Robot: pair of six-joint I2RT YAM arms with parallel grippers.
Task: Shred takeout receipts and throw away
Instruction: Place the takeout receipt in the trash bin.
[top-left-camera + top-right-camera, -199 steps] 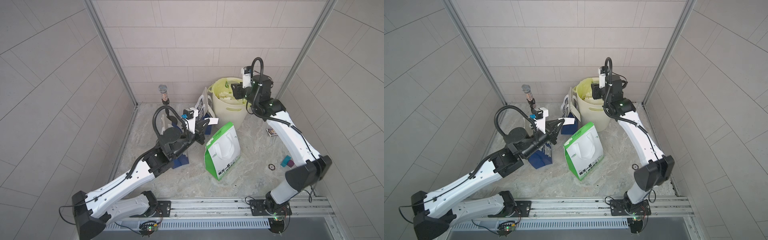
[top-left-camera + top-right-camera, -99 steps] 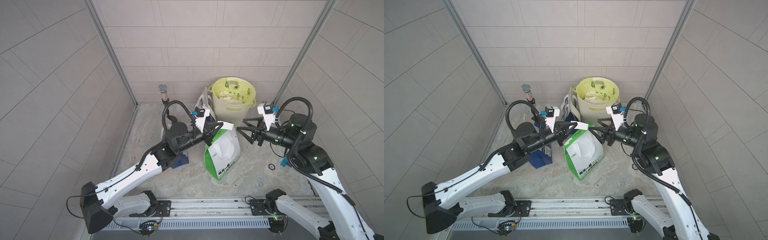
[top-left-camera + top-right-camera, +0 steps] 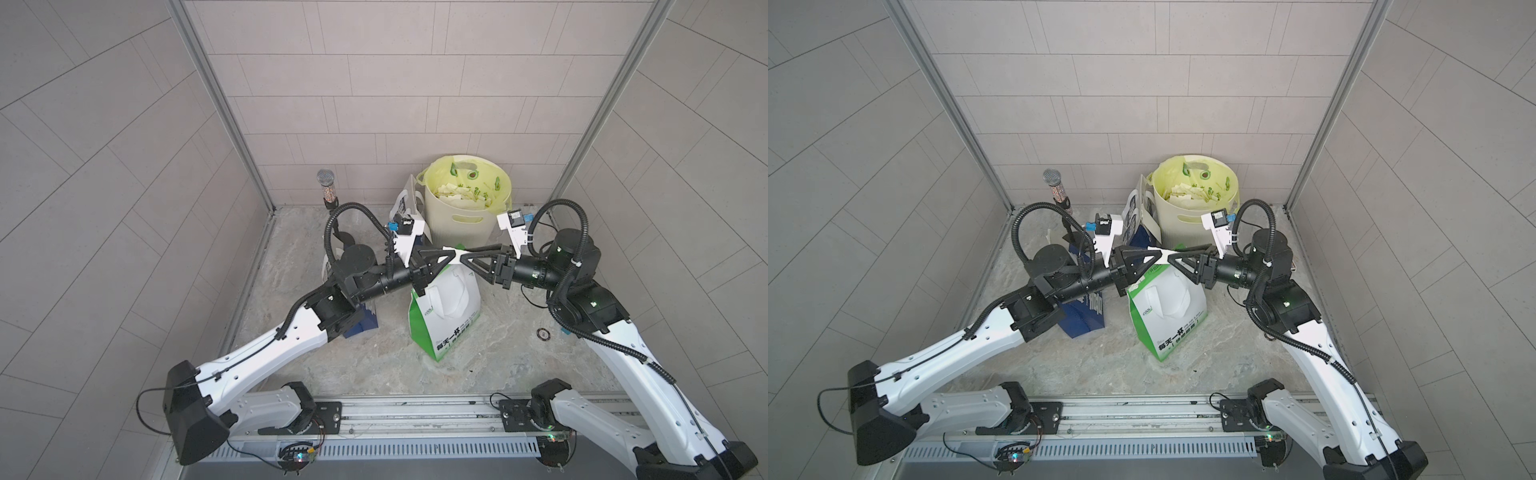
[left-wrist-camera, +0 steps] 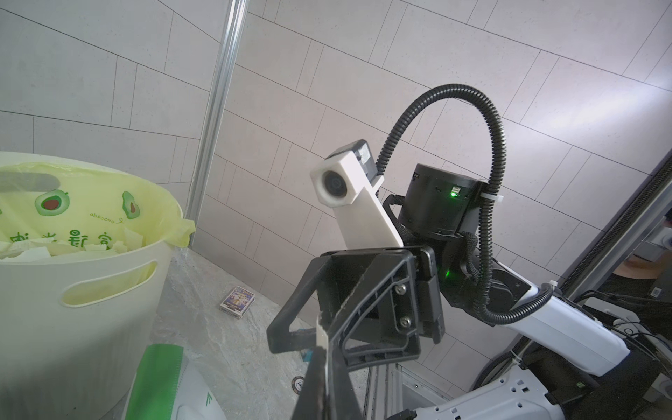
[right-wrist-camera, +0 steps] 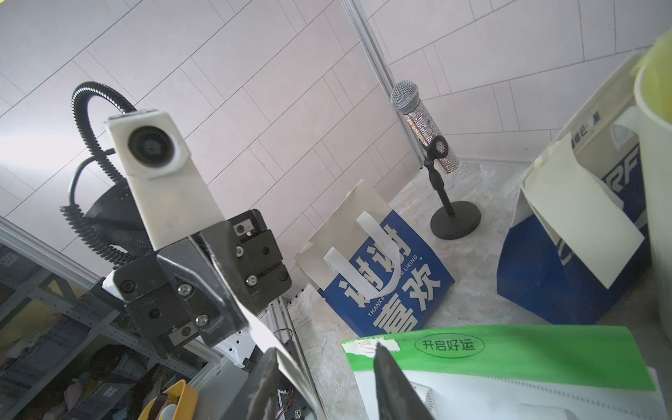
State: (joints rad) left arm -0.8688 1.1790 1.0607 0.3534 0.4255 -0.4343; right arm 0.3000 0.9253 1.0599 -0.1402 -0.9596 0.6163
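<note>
So a second ago the right gripper (image 3: 461, 257) was up over the bin (image 3: 446, 228). Now it's swung down to meet the left gripper (image 3: 449, 252), which has carried the receipt (image 3: 455, 253) across to above the green bag (image 3: 446, 328). The right jaws now straddle the slip's free end.

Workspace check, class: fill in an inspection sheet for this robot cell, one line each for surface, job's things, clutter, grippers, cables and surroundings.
Surface: marbled tabletop; no spills seen.
Job's things: held receipt spans between the grippers; second receipt hangs on a blue bag; paper scraps lie in the lined bin.
Clutter: green-and-white bag, microphone, card box, small ring.
Grippers: left gripper shut on the held receipt; right gripper open, jaws either side of it.
Cables: black conduit loops above each wrist.
Surroundings: tiled walls; loaded shelving outside.
</note>
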